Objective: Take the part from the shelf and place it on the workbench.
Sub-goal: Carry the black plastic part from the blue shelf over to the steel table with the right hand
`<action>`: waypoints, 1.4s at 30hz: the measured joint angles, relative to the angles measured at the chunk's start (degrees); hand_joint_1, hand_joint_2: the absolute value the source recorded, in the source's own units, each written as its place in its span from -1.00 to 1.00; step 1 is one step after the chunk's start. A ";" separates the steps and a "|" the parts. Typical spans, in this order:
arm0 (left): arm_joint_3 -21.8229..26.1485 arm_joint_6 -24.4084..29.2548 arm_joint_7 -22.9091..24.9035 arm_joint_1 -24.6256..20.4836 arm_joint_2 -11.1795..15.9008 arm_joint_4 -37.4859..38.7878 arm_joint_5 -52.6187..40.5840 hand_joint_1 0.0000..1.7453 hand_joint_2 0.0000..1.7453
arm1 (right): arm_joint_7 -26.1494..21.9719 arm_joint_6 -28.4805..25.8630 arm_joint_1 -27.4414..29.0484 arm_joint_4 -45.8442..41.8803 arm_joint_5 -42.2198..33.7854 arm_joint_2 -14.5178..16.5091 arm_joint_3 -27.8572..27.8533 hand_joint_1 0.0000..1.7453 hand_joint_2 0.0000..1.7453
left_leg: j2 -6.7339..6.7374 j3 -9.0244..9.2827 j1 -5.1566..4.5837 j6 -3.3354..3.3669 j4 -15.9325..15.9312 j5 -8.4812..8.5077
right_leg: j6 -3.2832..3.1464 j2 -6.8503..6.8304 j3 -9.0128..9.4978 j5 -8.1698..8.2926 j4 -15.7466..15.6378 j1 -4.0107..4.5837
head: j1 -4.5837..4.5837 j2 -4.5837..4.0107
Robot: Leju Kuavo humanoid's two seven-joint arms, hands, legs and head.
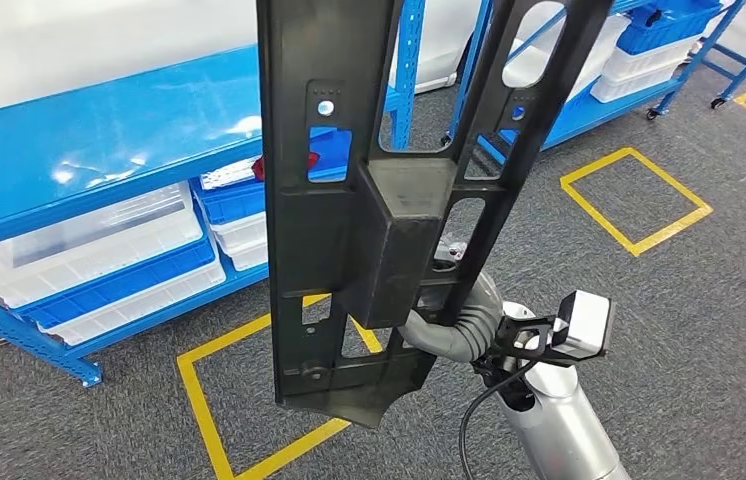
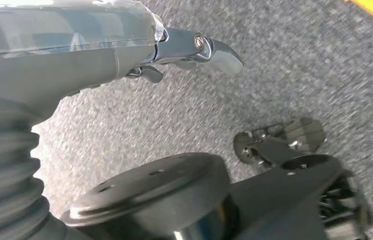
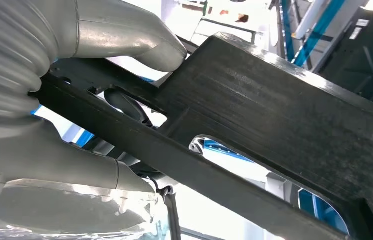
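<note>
Clearly the long black plastic frame part with cut-out windows (image 1: 369, 215) is off the blue metal shelf (image 1: 79, 165) and carried upright in front of the head camera, the right hand (image 3: 74, 100) clamped on its lower section, thumb (image 3: 139, 42) pressed on one face. The left hand (image 2: 99, 55) hangs over grey carpet (image 2: 284, 70); it is open and empty. No worktop is visible, so carry steadily: keep the tall part vertical and firmly pinched, clear of the shelf uprights while turning.
</note>
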 joint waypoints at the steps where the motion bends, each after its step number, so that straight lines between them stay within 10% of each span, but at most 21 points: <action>1: 0.01 -0.02 -0.01 0.04 -0.02 0.00 0.01 -1.00 1.00 | -0.01 0.01 -0.09 0.02 -0.01 -0.01 0.03 0.96 1.00 | 0.58 0.05 -0.02 0.22 -0.09 0.05 | 0.30 -1.24 -1.42 -1.63 3.00 -0.09 | 0.01 0.00; 5: 0.06 -0.05 -0.01 0.16 -0.02 0.00 0.01 -1.00 1.00 | 0.01 0.01 -0.05 0.31 0.00 -0.11 0.11 0.96 1.00 | 2.73 -0.01 -0.17 0.39 -0.02 -0.11 | 1.02 -2.47 -6.54 -4.95 13.30 -0.52 | 0.01 0.00; 10: 0.07 -0.06 0.01 0.09 -0.05 0.01 0.00 -1.00 1.00 | 0.01 0.00 -0.31 0.38 -0.01 -0.16 0.13 0.96 1.00 | 4.62 0.50 -0.56 -0.54 0.10 -0.71 | -0.24 -5.51 1.41 1.45 -1.97 0.12 | 0.00 0.00; 15: 0.01 -0.10 0.00 -0.12 -0.07 0.01 -0.22 -1.00 1.00 | 0.02 -0.12 -0.45 0.37 -0.15 -0.26 0.14 0.96 1.00 | 4.42 0.06 -0.52 -1.94 1.86 -2.57 | -2.29 -3.91 1.75 1.63 -3.39 0.13 | -0.01 0.00; 20: -0.01 -0.25 -0.27 -0.59 -0.08 0.02 -0.43 -1.00 1.00 | 0.17 -0.47 -0.31 0.38 -0.39 -0.35 0.15 0.96 1.00 | 1.87 -7.26 -0.46 -2.16 17.02 -8.44 | -2.92 -1.70 1.86 1.67 -3.36 0.19 | -0.01 0.00; 24: -0.02 -0.15 -0.10 -0.63 -0.04 0.02 -0.55 -1.00 1.00 | 0.17 -0.52 -0.38 0.36 -0.49 -0.38 0.17 0.96 1.00 | 0.23 -2.80 -0.31 -1.64 5.62 -1.23 | -2.46 0.70 1.84 1.37 -2.65 0.14 | -0.01 0.00; 28: -0.02 -0.08 -0.04 -0.53 0.00 0.02 -0.47 -1.00 1.00 | 0.25 -0.68 -0.50 0.28 -0.67 -0.47 0.21 0.96 1.00 | -0.99 -1.01 -0.39 -0.77 1.12 -0.22 | -0.98 2.38 0.93 1.67 -2.42 -0.09 | -0.02 0.00; 31: -0.02 -0.01 -0.14 -0.61 -0.05 0.02 -0.29 -1.00 1.00 | 0.17 -0.66 -0.49 0.05 -0.89 -0.70 0.17 0.96 1.00 | 0.38 -0.69 -0.22 0.30 0.27 0.33 | -0.02 0.34 -0.50 -0.25 0.62 -0.10 | 0.00 0.00; 35: 0.01 0.08 -0.12 -0.44 -0.04 0.02 -0.18 -1.00 1.00 | 0.03 -0.36 -0.18 -0.09 -0.98 -0.87 0.16 0.96 1.00 | 2.55 -0.70 -0.47 0.67 0.17 0.32 | 0.72 -2.43 -6.71 -5.55 13.43 -0.39 | 0.01 0.00; 39: 0.02 0.10 -0.12 -0.54 -0.10 0.02 -0.07 -1.00 1.00 | -0.05 -0.22 0.11 -0.34 -0.98 -1.10 0.12 0.96 1.00 | 4.30 -0.37 -0.76 0.36 0.19 0.06 | -0.18 -4.49 -0.59 0.03 2.26 0.00 | 0.01 0.00; 42: 0.04 0.15 -0.13 -0.55 -0.18 0.02 -0.03 -1.00 1.00 | -0.16 -0.21 0.12 -0.67 -1.01 -1.24 0.09 0.96 1.00 | 5.35 -0.13 -1.02 -0.35 0.17 -0.23 | -1.36 -5.90 2.02 1.03 -3.09 0.86 | 0.01 0.00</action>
